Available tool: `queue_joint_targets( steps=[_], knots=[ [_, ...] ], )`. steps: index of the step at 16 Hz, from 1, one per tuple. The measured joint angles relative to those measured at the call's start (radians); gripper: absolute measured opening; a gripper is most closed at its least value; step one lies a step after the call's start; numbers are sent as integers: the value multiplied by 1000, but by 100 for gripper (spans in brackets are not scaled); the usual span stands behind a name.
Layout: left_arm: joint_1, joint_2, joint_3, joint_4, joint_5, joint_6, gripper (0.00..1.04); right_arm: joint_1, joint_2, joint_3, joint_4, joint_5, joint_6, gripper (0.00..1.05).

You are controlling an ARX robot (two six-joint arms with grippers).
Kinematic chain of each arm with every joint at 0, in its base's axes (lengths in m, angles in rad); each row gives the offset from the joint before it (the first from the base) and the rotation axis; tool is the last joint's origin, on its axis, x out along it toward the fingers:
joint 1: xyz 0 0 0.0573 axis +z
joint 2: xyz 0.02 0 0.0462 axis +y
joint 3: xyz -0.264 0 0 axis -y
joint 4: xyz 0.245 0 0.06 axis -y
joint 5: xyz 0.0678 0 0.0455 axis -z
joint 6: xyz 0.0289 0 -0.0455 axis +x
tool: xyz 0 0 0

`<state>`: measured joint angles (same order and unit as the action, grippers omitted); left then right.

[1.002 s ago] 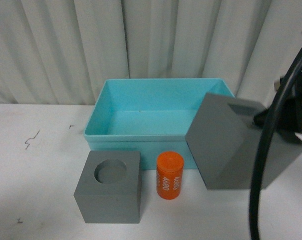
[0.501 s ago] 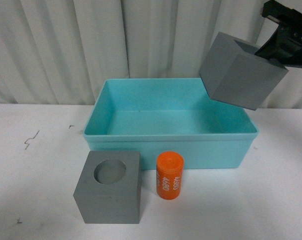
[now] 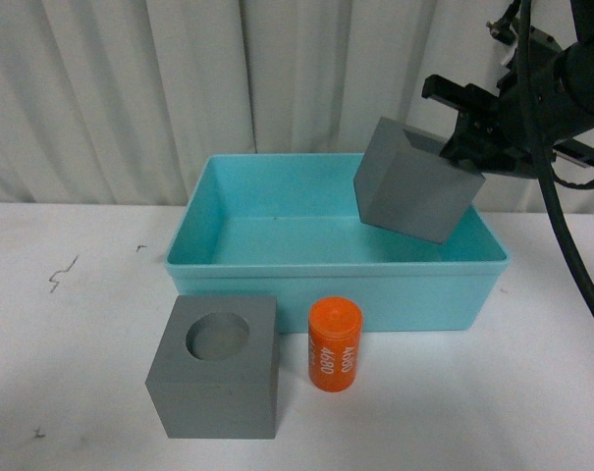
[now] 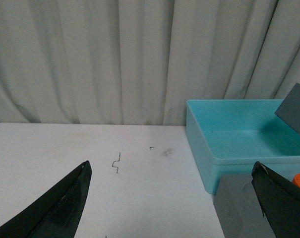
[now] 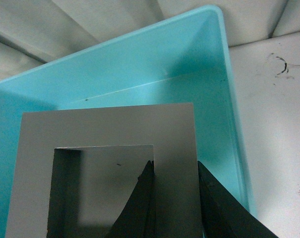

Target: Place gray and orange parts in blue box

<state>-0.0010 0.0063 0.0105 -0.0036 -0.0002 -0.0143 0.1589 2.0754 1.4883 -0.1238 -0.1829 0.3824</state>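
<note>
My right gripper [image 3: 473, 132] is shut on the gray cube with the square recess [image 3: 414, 186], holding it tilted in the air over the right part of the blue box [image 3: 336, 270]. In the right wrist view one finger sits inside the recess and the other outside the cube's wall [image 5: 110, 134], with the box's floor [image 5: 189, 94] below. The gray cube with the round recess [image 3: 218, 378] and the orange cylinder [image 3: 334, 345] stand on the table in front of the box. My left gripper [image 4: 169, 198] is open above the table, left of the round-recess cube [image 4: 234, 203].
A white table [image 3: 81, 324] carries everything, with small pen marks [image 3: 61, 273] to the left. Pale curtains [image 3: 179, 88] hang close behind the box. A black cable [image 3: 571, 265] drops from the right arm past the box's right end.
My right gripper has carried the square-recess cube from beside the box's front right corner, back, then left over the box's right part.
</note>
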Motion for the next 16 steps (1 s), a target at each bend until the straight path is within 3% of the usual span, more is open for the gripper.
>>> queue_joint_targets(
  steps=[5,12,14,16],
  knots=[
    [0,0,0,0,0,0,98,5,16,-7,-40,123,-21,22],
    [0,0,0,0,0,0,98,6,-61,-59,28,116,-21,79],
    [0,0,0,0,0,0,98,13,-162,-110,112,96,-21,97],
    [0,0,0,0,0,0,98,21,-311,-196,225,85,-31,97]
  ],
)
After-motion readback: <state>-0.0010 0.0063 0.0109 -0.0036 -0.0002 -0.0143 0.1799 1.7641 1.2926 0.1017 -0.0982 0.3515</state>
